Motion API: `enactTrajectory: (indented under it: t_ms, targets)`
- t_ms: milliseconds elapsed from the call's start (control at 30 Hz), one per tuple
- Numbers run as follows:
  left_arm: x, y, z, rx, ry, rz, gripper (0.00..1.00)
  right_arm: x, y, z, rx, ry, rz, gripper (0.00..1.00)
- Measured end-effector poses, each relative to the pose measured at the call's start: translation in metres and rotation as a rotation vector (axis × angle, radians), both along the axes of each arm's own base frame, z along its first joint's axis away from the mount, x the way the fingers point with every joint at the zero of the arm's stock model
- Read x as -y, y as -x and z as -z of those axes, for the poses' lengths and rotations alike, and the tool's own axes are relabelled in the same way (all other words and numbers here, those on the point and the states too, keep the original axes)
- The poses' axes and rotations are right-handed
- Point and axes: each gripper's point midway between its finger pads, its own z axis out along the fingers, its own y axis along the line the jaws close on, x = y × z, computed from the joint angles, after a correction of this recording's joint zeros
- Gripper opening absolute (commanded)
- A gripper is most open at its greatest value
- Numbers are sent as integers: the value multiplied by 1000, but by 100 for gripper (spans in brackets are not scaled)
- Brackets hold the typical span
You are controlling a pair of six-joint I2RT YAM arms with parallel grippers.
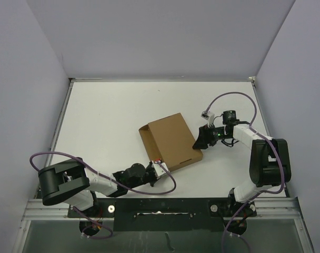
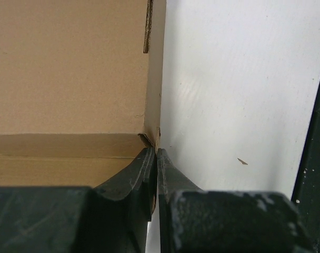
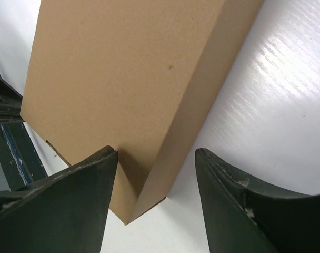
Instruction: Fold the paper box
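Observation:
The paper box (image 1: 170, 143) is a shallow brown cardboard mailer lying near the middle of the white table, its lid down and a flap showing along its left edge. My left gripper (image 1: 158, 167) is at the box's near-left corner. In the left wrist view its fingers (image 2: 144, 168) are pressed together on the thin upright edge of the box's side wall (image 2: 156, 105). My right gripper (image 1: 201, 141) is open at the box's right corner. In the right wrist view one finger (image 3: 91, 179) lies over the box top (image 3: 123, 68) and the other (image 3: 223, 184) stands over bare table, apart from the cardboard.
Grey walls enclose the white table (image 1: 107, 116) on three sides. A purple cable (image 1: 233, 95) loops above the right arm, with a small white connector (image 1: 206, 112) beside it. Another purple cable (image 1: 165, 191) loops near the left gripper. The dark front rail (image 2: 315, 158) runs close to the left gripper.

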Motion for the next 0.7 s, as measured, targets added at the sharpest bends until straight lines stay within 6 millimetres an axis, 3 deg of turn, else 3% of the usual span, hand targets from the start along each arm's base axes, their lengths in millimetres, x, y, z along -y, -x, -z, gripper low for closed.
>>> enactTrajectory:
  t_ms: [700]
  targets:
    - [1,0,0,-10,21,-7,0,-1,-2,4,-76,-3,27,47]
